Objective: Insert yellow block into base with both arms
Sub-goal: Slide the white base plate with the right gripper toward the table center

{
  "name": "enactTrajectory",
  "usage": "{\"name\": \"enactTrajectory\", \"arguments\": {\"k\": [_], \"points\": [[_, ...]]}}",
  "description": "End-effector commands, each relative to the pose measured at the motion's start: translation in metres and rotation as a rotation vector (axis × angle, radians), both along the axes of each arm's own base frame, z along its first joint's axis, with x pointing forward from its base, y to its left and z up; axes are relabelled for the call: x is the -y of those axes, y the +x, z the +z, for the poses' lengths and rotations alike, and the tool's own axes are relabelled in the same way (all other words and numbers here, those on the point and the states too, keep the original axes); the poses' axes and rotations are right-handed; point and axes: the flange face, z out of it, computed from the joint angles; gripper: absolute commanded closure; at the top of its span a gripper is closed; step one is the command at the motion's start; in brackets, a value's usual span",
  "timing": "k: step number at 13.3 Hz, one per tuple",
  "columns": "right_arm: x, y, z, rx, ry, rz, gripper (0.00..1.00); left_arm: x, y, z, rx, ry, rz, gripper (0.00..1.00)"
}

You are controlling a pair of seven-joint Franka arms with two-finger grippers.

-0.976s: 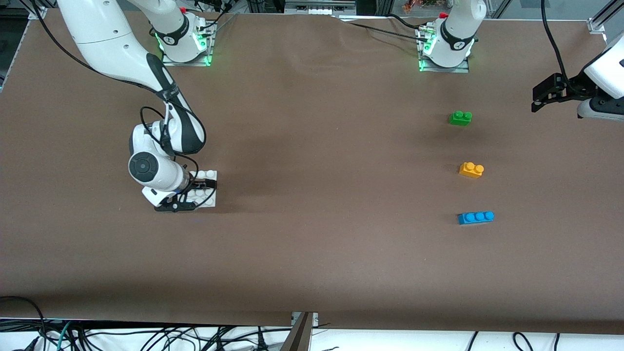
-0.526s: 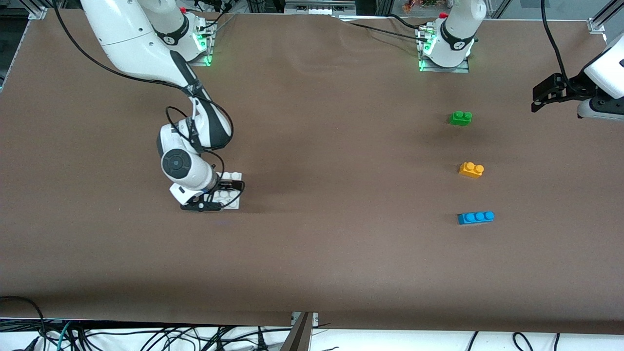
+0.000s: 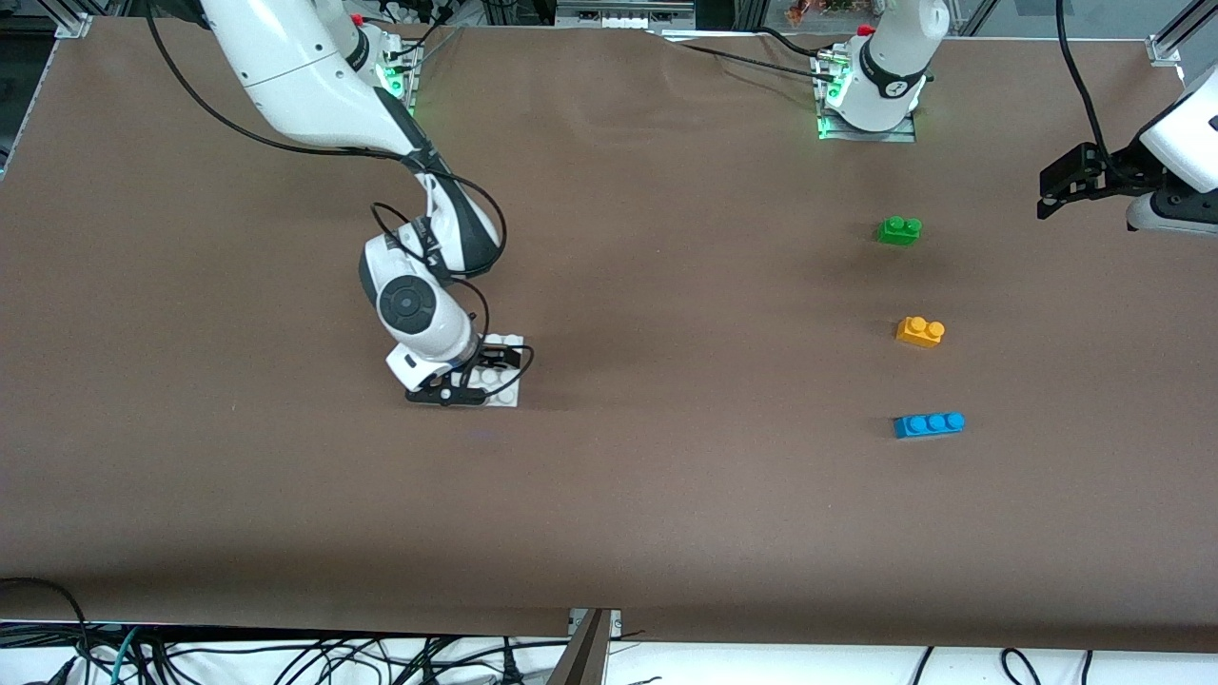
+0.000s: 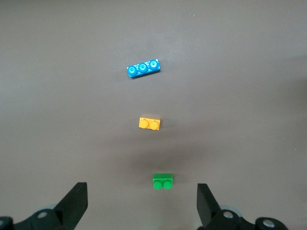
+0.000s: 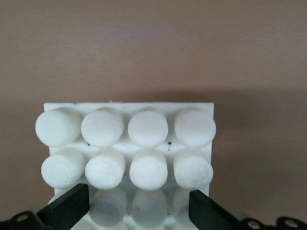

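Note:
The white studded base (image 3: pixel 504 382) is between the open fingers of my right gripper (image 3: pixel 481 376), low over the middle of the table. In the right wrist view the base (image 5: pixel 129 139) fills the frame, with my right gripper (image 5: pixel 139 203) open at its sides. The yellow block (image 3: pixel 919 331) lies on the table toward the left arm's end, and it shows in the left wrist view (image 4: pixel 149 123). My left gripper (image 3: pixel 1056 190) hangs open and empty, high at the left arm's end of the table; its open jaws show in the left wrist view (image 4: pixel 141 194).
A green two-stud brick (image 3: pixel 898 230) lies farther from the front camera than the yellow block. A blue three-stud brick (image 3: pixel 928 424) lies nearer. Both show in the left wrist view, green (image 4: pixel 163 182) and blue (image 4: pixel 143 69). The table is covered in brown cloth.
My right arm has moved the base steadily toward the left arm's end of the table. The left arm and the three bricks have not moved.

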Motion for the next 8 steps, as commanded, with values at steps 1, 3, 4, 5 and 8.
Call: {"name": "enactTrajectory", "arguments": {"k": [1, 3, 4, 5, 8], "points": [[-0.04, -0.004, -0.001, 0.017, 0.026, -0.022, 0.0, 0.003, 0.003, 0.006, 0.001, -0.007, 0.008, 0.0], [-0.064, -0.011, -0.006, 0.031, 0.034, -0.031, 0.0, 0.001, 0.003, 0.006, 0.0, -0.007, 0.011, 0.0], [-0.072, -0.015, -0.012, 0.034, 0.037, -0.032, 0.0, 0.003, 0.002, 0.006, 0.0, -0.007, 0.008, 0.0], [-0.082, -0.018, -0.01, 0.042, 0.044, -0.024, 0.0, 0.003, 0.003, 0.006, 0.001, -0.007, 0.008, 0.0], [-0.106, -0.026, -0.004, 0.056, 0.056, -0.017, 0.0, 0.003, 0.002, 0.006, 0.0, -0.007, 0.008, 0.0]]}}
